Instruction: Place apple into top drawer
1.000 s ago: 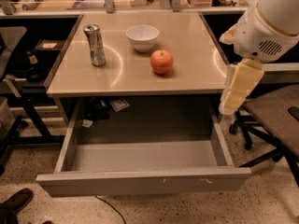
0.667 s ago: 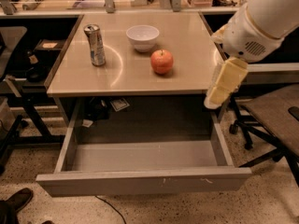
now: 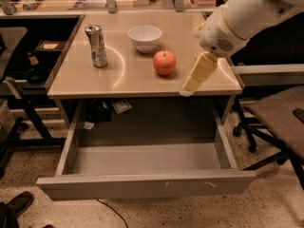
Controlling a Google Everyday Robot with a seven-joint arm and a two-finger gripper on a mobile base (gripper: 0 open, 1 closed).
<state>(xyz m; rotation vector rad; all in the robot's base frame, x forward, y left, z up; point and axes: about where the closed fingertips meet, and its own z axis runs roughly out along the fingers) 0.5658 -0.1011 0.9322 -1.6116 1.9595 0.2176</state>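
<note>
Inspection findings, positions taken from the apple [image 3: 164,62].

1. My gripper [image 3: 192,82] hangs just right of the apple. My arm [image 3: 247,13], up and to the right, is cut off by the top and right edges.
2. Below the apple, the rear of the top drawer [image 3: 142,184] is hidden beneath the desk top [image 3: 118,80]. The dark objects [image 3: 102,110] in the shadow there cannot be identified.
3. Left of the apple, the markings on the can [image 3: 96,45] are too blurred to read.
4. Far right of the apple, a chair [image 3: 278,113] runs out of frame.
5. Far below and left of the apple, a shoe [image 3: 19,203] is clipped at the corner.
</note>
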